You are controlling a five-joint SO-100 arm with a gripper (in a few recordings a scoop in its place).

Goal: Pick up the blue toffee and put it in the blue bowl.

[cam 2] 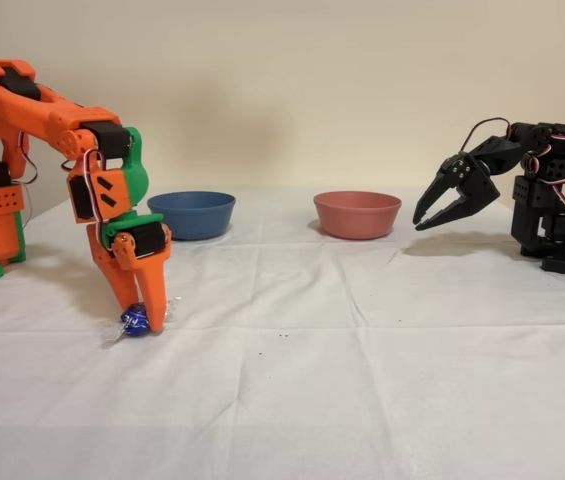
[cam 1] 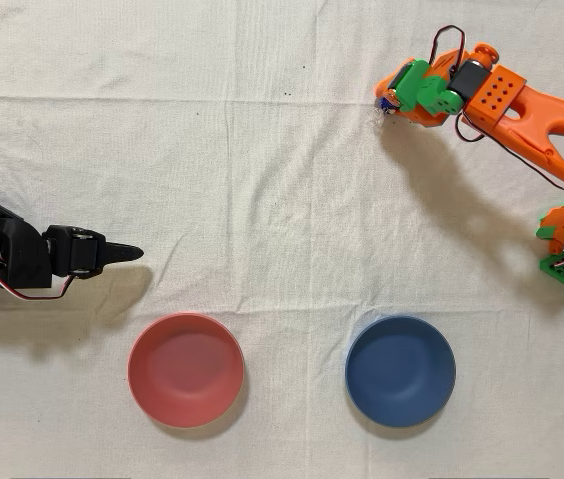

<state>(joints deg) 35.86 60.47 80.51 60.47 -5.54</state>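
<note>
Gripping one blue toffee (cam 2: 135, 319) at the cloth, the claw (cam 2: 142, 316) stands apart from one blue bowl (cam 2: 191, 214).

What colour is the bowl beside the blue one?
Pink-red bowl, clearest in the overhead view.

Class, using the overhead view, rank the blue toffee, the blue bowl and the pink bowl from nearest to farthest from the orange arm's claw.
1. Blue toffee: at the tip of the claw, upper right, between its fingers.
2. Blue bowl: lower right of centre, well below the claw.
3. Pink bowl: lower left of centre, farthest away.
</note>
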